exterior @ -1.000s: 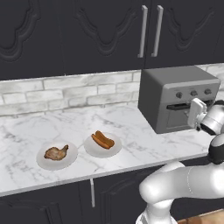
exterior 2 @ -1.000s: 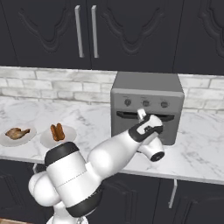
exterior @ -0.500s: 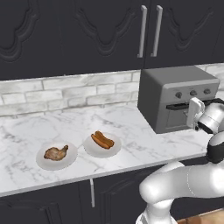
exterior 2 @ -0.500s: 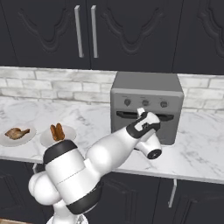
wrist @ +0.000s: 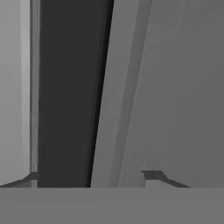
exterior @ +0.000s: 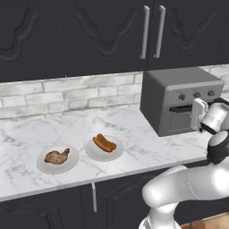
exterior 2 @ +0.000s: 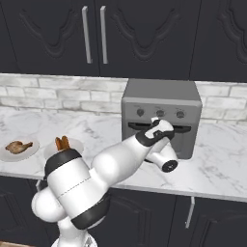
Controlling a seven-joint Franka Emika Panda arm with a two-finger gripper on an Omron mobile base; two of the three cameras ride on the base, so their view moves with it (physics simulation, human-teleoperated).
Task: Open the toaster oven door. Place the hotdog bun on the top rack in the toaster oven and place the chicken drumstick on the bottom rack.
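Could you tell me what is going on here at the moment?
The robot has its gripper open at the dark handle of the toaster oven door, which looks shut. On the counter, the hotdog bun and the chicken drumstick each lie on a white plate, untouched.
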